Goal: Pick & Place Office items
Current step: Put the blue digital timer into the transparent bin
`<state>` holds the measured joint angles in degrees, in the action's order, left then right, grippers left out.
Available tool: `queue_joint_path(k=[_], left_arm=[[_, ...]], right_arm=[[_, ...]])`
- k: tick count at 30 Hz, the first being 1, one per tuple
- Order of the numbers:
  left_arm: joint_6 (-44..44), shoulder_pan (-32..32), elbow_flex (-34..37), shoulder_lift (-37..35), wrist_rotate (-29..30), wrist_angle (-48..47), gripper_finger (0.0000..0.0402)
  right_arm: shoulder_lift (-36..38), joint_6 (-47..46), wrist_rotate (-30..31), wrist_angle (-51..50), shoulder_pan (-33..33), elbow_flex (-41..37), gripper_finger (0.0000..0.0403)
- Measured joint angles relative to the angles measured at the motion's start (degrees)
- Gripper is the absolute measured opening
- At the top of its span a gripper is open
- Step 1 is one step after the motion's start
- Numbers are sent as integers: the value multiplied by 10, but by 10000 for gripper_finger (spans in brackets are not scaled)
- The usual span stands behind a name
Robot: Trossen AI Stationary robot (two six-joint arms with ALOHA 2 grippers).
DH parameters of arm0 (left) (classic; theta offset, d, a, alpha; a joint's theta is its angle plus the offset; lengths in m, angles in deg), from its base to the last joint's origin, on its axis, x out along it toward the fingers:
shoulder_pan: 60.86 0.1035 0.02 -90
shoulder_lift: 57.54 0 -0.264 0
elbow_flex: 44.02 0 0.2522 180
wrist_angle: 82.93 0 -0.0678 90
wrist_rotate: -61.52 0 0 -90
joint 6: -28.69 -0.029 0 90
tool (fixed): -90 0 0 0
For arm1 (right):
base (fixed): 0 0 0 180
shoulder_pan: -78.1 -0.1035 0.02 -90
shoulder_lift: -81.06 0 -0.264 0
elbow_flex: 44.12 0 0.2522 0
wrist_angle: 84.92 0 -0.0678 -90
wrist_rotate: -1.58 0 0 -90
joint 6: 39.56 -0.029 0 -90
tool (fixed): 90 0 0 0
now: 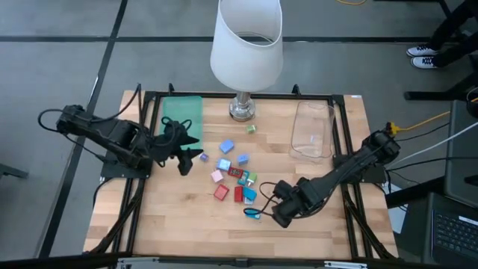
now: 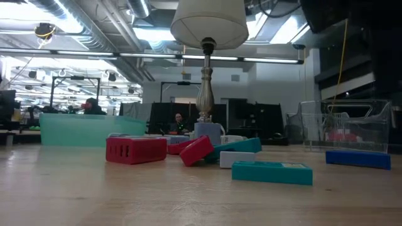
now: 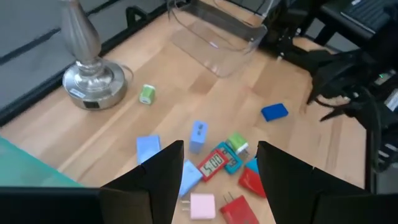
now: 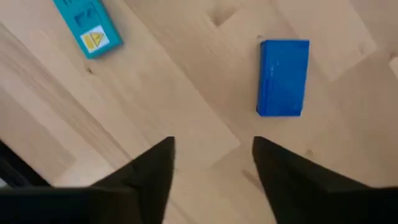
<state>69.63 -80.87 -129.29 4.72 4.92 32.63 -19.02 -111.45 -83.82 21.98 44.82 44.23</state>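
The office items [image 1: 235, 175] lie as a loose cluster of small blue, red, pink and green pieces flat on the wooden table's middle. They also show in the low view, among them a red piece [image 2: 135, 149] and a teal piece [image 2: 271, 171]. A small green block [image 3: 147, 94] lies apart near the lamp. My right gripper [image 1: 269, 205] hovers open at the cluster's near right, with a blue block [image 4: 283, 78] and a teal piece [image 4: 87, 28] just ahead of its fingers. My left gripper [image 1: 187, 157] is open beside the green tray [image 1: 183, 112], left of the cluster [image 3: 214, 165].
A lamp with a white shade stands on its silver base [image 1: 241, 110] at the table's far middle. A clear plastic bin [image 1: 312, 128] sits at the far right. The flat green tray lies at the far left. Bare wood [image 1: 172, 217] runs along the near edge.
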Motion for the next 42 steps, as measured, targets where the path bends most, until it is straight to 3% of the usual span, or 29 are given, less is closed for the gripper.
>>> queue_joint_path(k=[7,12,22,32,42], left_arm=[[13,-2,0,14,-26,0,198],[33,-1,0,18,-54,0,198],[78,-1,0,17,-65,-5,198],[96,-1,0,17,-71,-5,198],[110,-1,0,17,-79,-5,198]], right_arm=[[-3,107,-8,14,46,-30,286],[-3,200,-45,73,74,-76,282],[-3,287,-44,80,109,-95,263],[-3,317,-25,82,143,-101,265],[1,280,-57,106,139,-171,264]])
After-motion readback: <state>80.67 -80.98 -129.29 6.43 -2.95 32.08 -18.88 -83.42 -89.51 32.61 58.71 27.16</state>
